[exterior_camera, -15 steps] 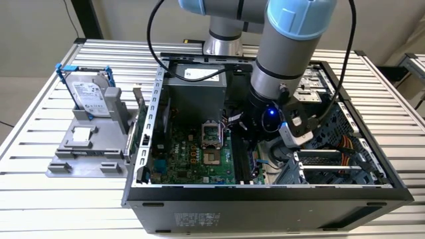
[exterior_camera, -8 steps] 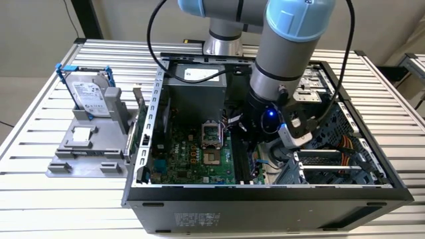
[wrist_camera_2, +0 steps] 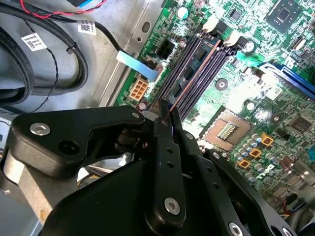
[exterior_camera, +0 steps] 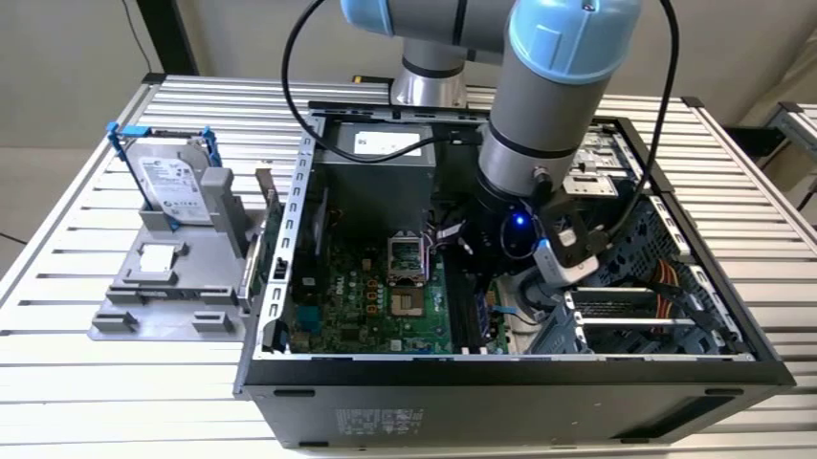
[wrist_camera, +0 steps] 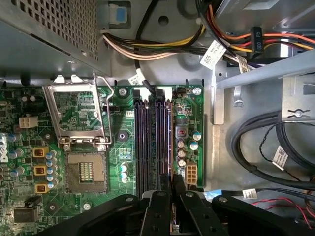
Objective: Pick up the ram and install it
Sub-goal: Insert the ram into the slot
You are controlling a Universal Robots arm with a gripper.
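A: Gripper state?

B: Clenched on the ram. Thin board seen edge-on in the second wrist view, pinched between the two black fingers and running straight out ahead of the fingertips.

A: Position against the motherboard?

B: Down inside the open computer case, right over the memory slots. Ram edge lined up lengthwise with the slot row, along the outermost slot, on the side away from the CPU socket.

A: Seated or just hovering?

B: Cannot tell. Close to the slots, no gap or contact visible from either wrist view.

A: Around the fingers otherwise?

B: Small capacitors and a tan connector just beside the fingertips on the ram side. Black cables further out past the board edge. Hard drive with blue handles well apart from the gripper, upright in a grey stand outside the case.
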